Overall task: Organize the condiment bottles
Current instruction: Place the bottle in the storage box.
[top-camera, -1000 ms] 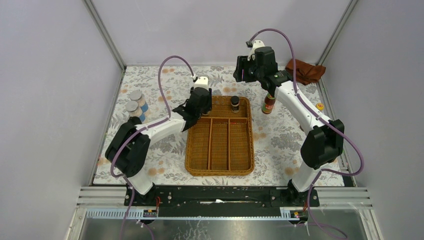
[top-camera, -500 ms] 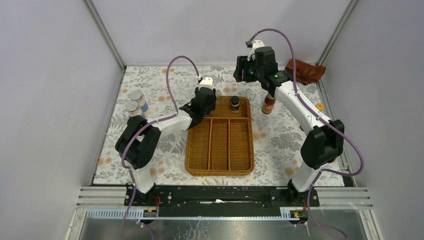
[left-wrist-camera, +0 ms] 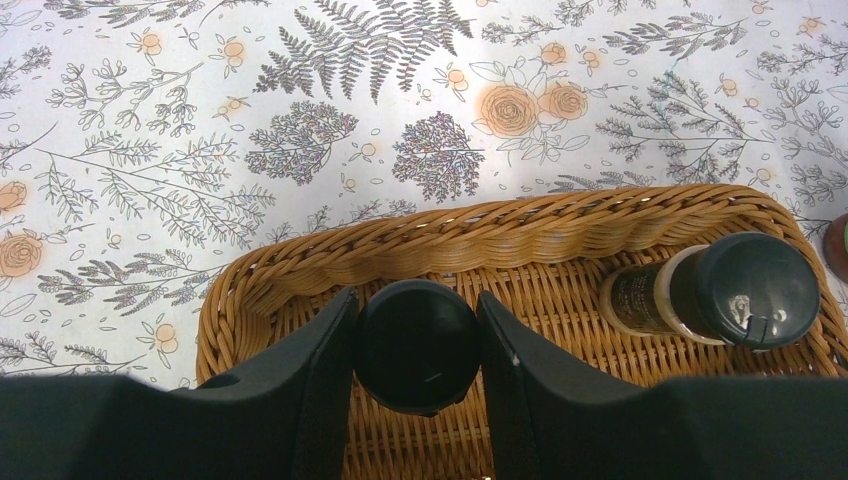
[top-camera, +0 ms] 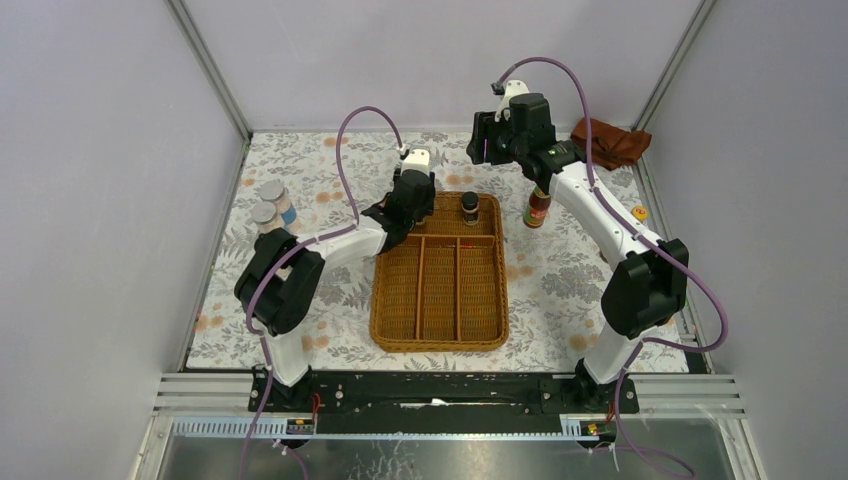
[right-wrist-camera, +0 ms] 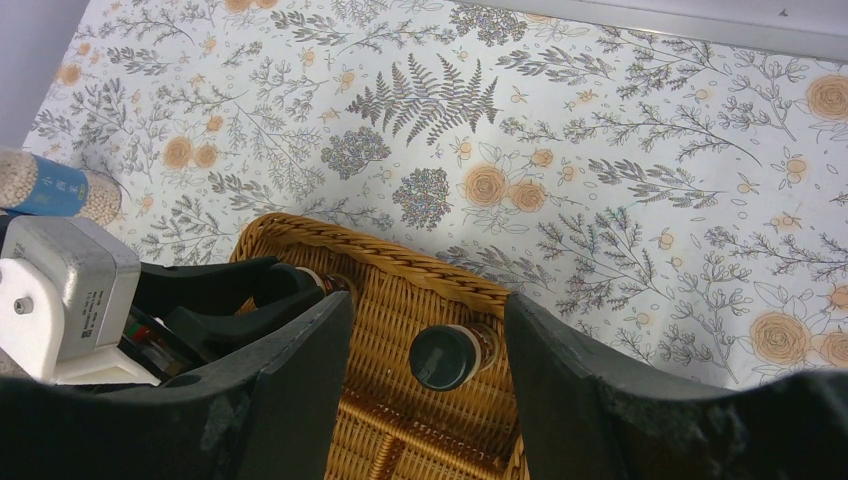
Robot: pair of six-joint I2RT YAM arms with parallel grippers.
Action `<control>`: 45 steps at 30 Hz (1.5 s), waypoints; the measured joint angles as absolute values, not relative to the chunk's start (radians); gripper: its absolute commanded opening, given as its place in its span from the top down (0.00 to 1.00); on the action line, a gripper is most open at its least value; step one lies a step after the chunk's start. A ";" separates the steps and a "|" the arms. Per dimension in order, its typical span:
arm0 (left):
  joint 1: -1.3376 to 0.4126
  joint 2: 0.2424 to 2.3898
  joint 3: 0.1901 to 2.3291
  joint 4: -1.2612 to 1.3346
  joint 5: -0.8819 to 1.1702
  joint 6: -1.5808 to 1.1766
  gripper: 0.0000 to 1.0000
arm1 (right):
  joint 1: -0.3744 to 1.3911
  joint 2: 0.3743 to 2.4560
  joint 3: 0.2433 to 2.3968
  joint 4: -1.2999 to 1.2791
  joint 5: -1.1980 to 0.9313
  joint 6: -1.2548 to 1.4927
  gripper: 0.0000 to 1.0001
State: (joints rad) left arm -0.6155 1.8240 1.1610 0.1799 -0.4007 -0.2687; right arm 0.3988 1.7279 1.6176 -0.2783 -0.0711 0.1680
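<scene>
My left gripper (left-wrist-camera: pixel 416 302) is shut on a black-lidded jar (left-wrist-camera: pixel 416 348) in the left end of the wicker tray's (left-wrist-camera: pixel 500 235) back compartment; I cannot tell whether the jar touches the floor. A second black-lidded jar (top-camera: pixel 470 207) (left-wrist-camera: pixel 740 290) (right-wrist-camera: pixel 445 357) stands in the same compartment, to the right. My right gripper (right-wrist-camera: pixel 425 300) (top-camera: pixel 485 145) hangs open high over the tray's back edge, nothing between its fingers. Two silver-lidded shakers (top-camera: pixel 268 203) stand at the left. A red sauce bottle (top-camera: pixel 538 208) stands right of the tray, under the right arm.
The tray (top-camera: pixel 440 343) has three long front compartments. A rust-brown cloth (top-camera: pixel 612 142) lies at the back right corner. A small yellow-topped thing (top-camera: pixel 640 212) sits near the right edge. A shaker (right-wrist-camera: pixel 55 185) shows at the left of the right wrist view.
My left arm has barely moved, still holding the jar at the tray's back left corner. The right arm has not moved.
</scene>
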 measured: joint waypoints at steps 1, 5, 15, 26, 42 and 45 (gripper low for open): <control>-0.616 1.824 1.161 0.180 -0.401 -0.269 1.00 | 0.399 1.728 1.618 -0.279 -0.071 0.168 0.35; -0.616 1.826 1.161 0.180 -0.401 -0.269 1.00 | 0.399 1.728 1.618 -0.279 -0.071 0.167 0.35; -0.612 1.834 1.159 0.180 -0.401 -0.270 0.91 | 0.398 1.728 1.618 -0.279 -0.070 0.161 0.35; -0.609 1.841 1.158 0.179 -0.409 -0.302 0.31 | 0.398 1.729 1.618 -0.279 -0.070 0.160 0.35; -0.609 1.841 1.158 0.156 -0.408 -0.323 0.22 | 0.398 1.748 1.637 -0.279 -0.071 0.154 0.35; -0.609 1.830 1.159 0.133 -0.408 -0.323 0.21 | 0.398 1.754 1.654 -0.280 -0.072 0.154 0.34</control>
State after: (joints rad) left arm -0.6086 1.8297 1.1587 0.1326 -0.4080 -0.3233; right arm 0.3981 1.7538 1.6543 -0.2802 -0.0715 0.1539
